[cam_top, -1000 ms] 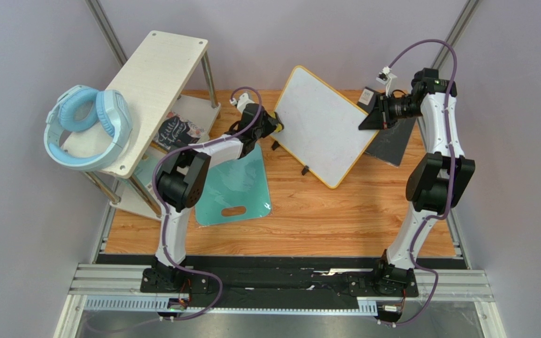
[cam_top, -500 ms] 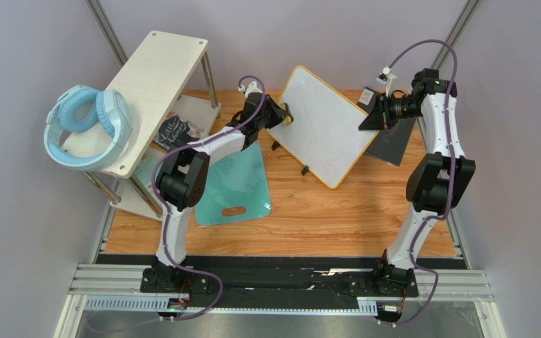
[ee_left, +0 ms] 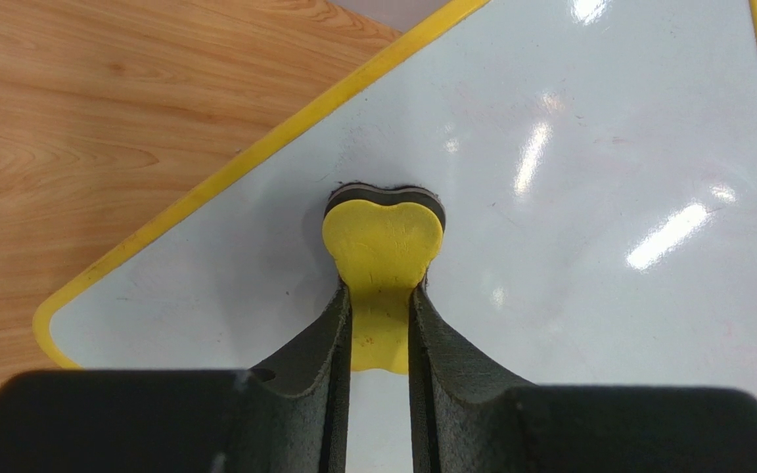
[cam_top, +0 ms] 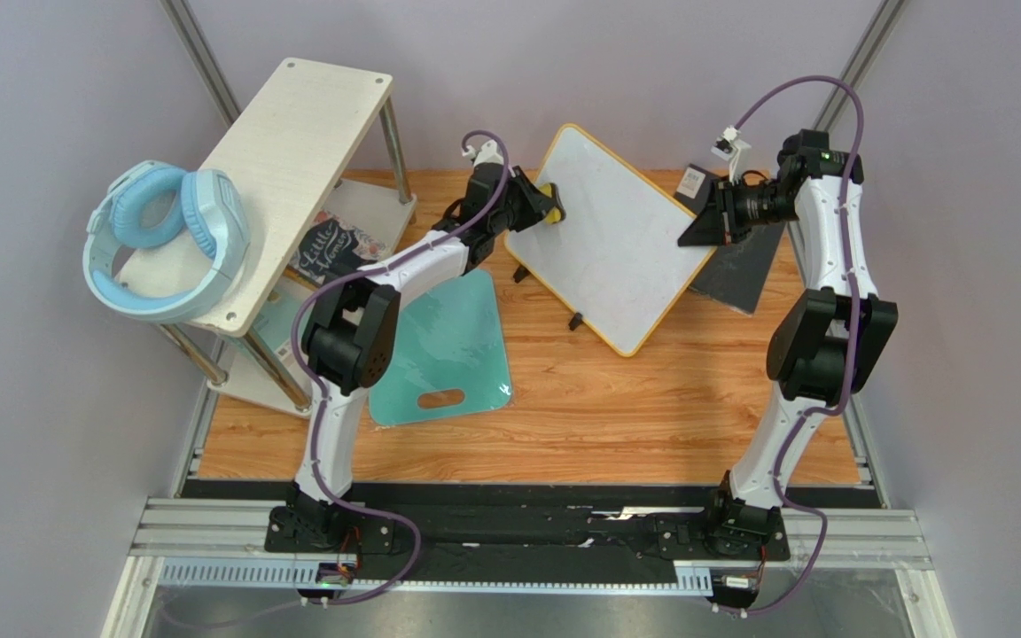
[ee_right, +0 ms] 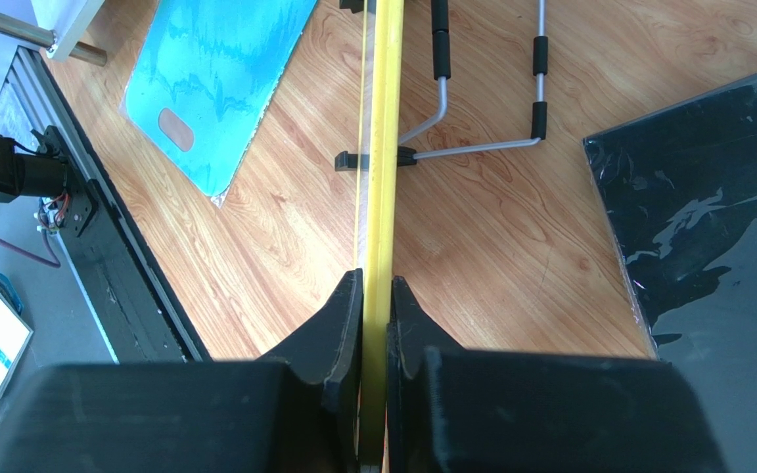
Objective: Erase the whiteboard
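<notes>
Whiteboard: the yellow-framed whiteboard (cam_top: 605, 239) stands tilted on its wire stand (ee_right: 481, 148) at the far middle of the table (cam_top: 609, 412), one corner pointing toward my bases.
Left pincer: my left gripper (ee_left: 380, 296) is narrow, clamped on the stem of a yellow eraser (ee_left: 383, 236). Its dark underside lies against the whiteboard's white face, near the left edge.
Right pincer: my right gripper (ee_right: 376, 296) is pinched on the whiteboard's right edge, one finger on each side of the yellow frame.
Cutting board: the teal cutting board (cam_top: 443, 352) lies flat, left of the whiteboard and nearer my bases, apart from it.
Dark panel: the dark panel (cam_top: 742, 273) lies just beyond the whiteboard's right corner.
Headphones: the blue headphones (cam_top: 163, 239) sit on a shelf (cam_top: 296, 133), well left of the whiteboard.
</notes>
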Robot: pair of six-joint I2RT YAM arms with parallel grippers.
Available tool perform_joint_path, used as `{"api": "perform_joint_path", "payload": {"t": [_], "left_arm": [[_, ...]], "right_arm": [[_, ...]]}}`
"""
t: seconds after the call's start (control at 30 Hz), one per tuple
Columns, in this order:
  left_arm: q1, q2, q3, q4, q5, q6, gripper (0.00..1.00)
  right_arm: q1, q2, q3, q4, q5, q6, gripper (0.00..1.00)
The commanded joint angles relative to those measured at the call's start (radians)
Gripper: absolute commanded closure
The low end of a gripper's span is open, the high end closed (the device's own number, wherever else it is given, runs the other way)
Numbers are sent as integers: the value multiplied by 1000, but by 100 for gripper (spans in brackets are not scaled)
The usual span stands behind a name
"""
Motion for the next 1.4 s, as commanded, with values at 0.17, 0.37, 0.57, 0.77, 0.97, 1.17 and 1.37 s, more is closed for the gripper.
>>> {"api": "perform_joint_path", "payload": {"t": [0.17, 0.37, 0.57, 0.77, 0.97, 1.17, 1.37], "left_arm": [[68, -79, -123, 151, -135, 16, 100], [95, -125, -145, 142, -185, 62, 100], [100, -192, -143, 11, -196, 143, 100], [78, -333, -303, -4, -147, 148, 100], [-9, -447, -415, -42, -162, 210, 100], [-78, -490, -432, -71, -185, 269, 100], [-90, -514, -439, -108, -187, 301, 100]], "right_arm": [[33, -21, -33, -161, 102, -158, 100], [33, -23, -47, -161, 108, -162, 100], [33, -17, -39, -158, 111, -155, 100], [33, -8, -10, -149, 102, -123, 69], [33, -12, 2, -138, 103, -106, 50], [34, -9, 2, -126, 103, -89, 50], [33, -2, -23, -98, 99, -84, 51]]}}
